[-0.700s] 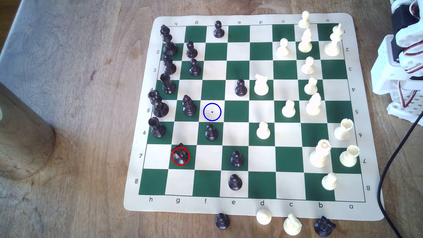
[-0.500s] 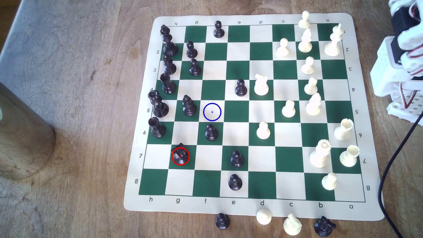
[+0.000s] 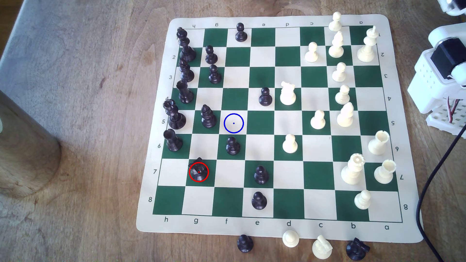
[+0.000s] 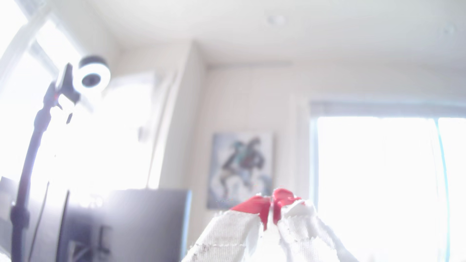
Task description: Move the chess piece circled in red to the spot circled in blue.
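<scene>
Exterior cam sits high, looking almost straight down on the chessboard (image 3: 272, 121). Wrist cam is tilted up at the room, blurry, close behind the gripper (image 4: 272, 201). No overlap I can spot.

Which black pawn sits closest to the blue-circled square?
The black pawn on the green f6 square, directly adjoining the blue-ringed spot toward the exterior view's bottom. Every other black pawn stands farther off.

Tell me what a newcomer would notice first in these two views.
In the exterior view, the red ring around the black knight low on the board's left side, and the blue ring on the empty cream square up and to its right. In the wrist view, the gripper, its red tips together, points at the room.
</scene>
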`<state>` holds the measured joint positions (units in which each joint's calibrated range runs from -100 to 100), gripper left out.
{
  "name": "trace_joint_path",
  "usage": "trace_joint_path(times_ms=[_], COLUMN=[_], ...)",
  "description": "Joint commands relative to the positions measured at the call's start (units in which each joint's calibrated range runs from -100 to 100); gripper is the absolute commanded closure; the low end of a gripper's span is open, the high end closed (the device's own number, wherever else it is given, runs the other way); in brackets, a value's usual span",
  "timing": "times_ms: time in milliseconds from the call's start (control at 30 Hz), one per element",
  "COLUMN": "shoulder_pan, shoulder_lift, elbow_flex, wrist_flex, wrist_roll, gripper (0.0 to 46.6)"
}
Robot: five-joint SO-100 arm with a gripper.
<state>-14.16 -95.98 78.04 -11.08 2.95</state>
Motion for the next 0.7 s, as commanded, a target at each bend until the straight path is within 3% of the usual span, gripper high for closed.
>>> trace_joint_path(times_ms=[0, 200, 267, 300, 367, 467, 500, 633, 667], shoulder_pan=[1.29, -2.15, -3.79, -4.1, -4.18, -4.03, -4.57, -6.14, -6.29], shoulder_lift=[0.22, 0.31, 2.51, 3.53, 8.8, 16.86, 21.95, 28.58, 30.95], elbow_flex=[-11.31, -12.94, -14.39, -14.48, -16.93, -19.83, -21.65, -23.19, -23.55], wrist_flex=[18.04, 31.63, 38.35, 38.51, 39.9, 38.76, 38.59, 37.86, 37.2], wrist_roll=[-0.15, -0.39, -2.69, -4.98, -10.5, -9.33, -6.74, -2.93, -0.98], gripper=[46.4, 46.4, 46.0, 44.2, 45.6, 46.4, 46.4, 46.4, 46.3])
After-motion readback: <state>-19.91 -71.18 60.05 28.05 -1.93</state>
